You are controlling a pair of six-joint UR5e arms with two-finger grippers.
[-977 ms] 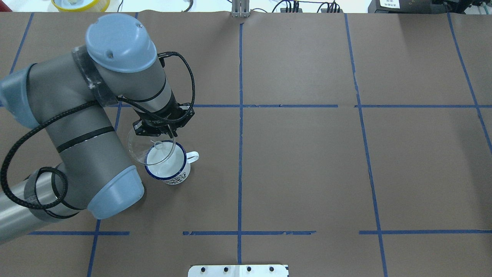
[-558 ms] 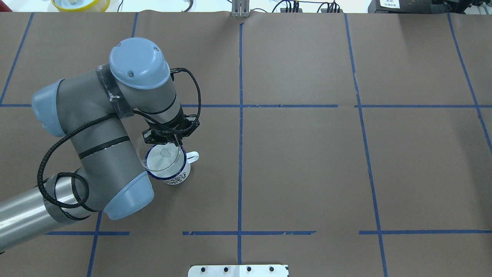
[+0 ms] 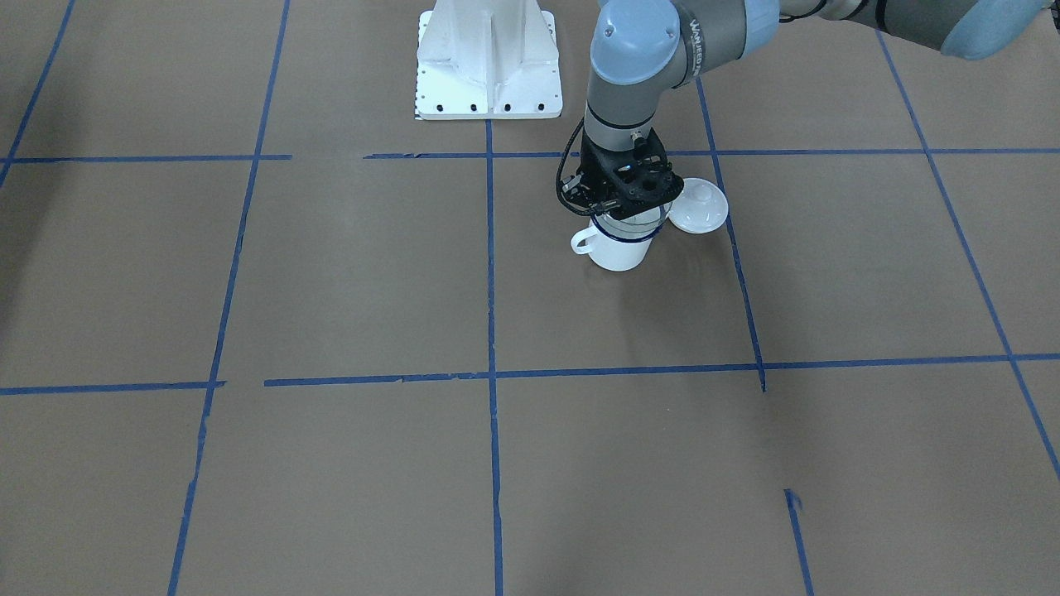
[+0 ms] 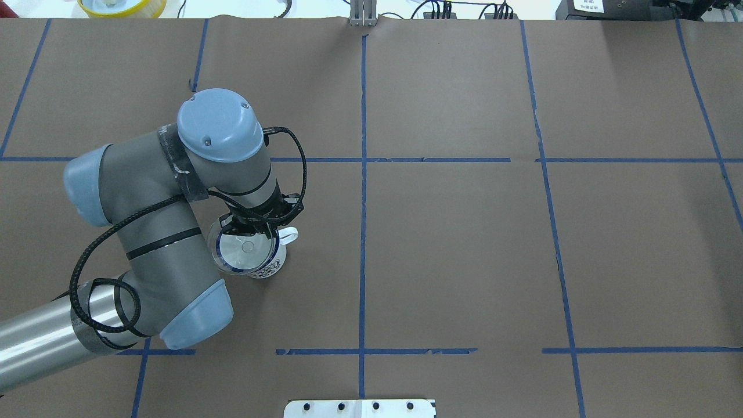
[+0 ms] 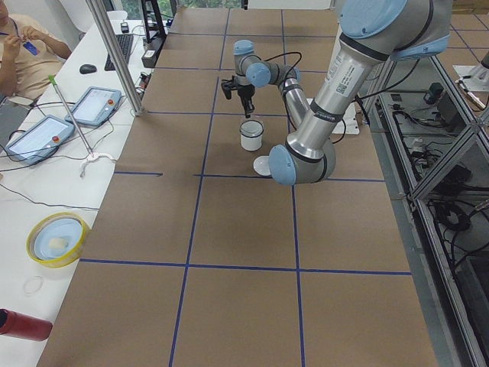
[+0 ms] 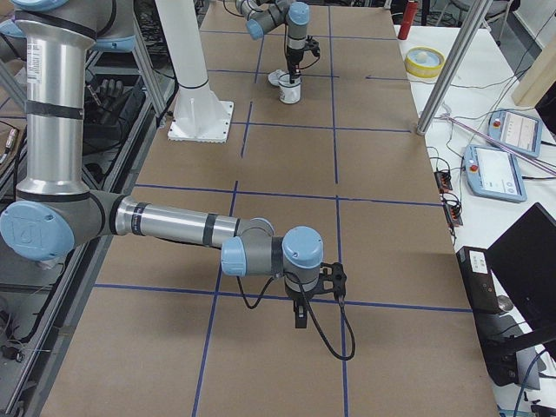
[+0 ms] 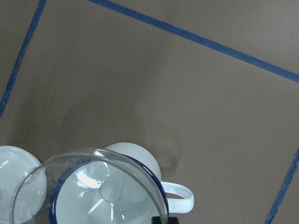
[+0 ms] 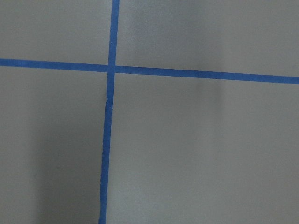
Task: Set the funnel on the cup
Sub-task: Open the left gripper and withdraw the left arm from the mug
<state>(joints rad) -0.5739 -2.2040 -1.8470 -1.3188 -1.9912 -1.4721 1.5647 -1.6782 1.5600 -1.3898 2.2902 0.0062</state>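
Note:
The cup (image 4: pixel 269 268) is a white enamel mug with a dark blue rim, its handle pointing right. It also shows in the front view (image 3: pixel 617 251) and the left wrist view (image 7: pixel 139 157). My left gripper (image 4: pixel 256 227) is shut on the far rim of the clear funnel (image 4: pixel 241 249). It holds the funnel upright over the mug's mouth, spout down inside (image 3: pixel 631 220). In the left wrist view the funnel's rim (image 7: pixel 88 161) rings the mug's blue rim. I cannot tell whether it rests on the mug. My right gripper (image 6: pixel 300 320) shows only in the exterior right view, low over bare table, and I cannot tell its state.
A round white knobbed lid (image 3: pixel 700 207) lies on the table touching or just beside the mug, under my left arm; it also shows in the left wrist view (image 7: pixel 14 179). The white robot base (image 3: pixel 489 62) stands behind. Brown paper with blue tape lines (image 4: pixel 363 232) covers the table.
My left arm has swung toward the mug and lowered. The funnel moved from up-left of the mug's mouth to centred over it, and now sits lower.

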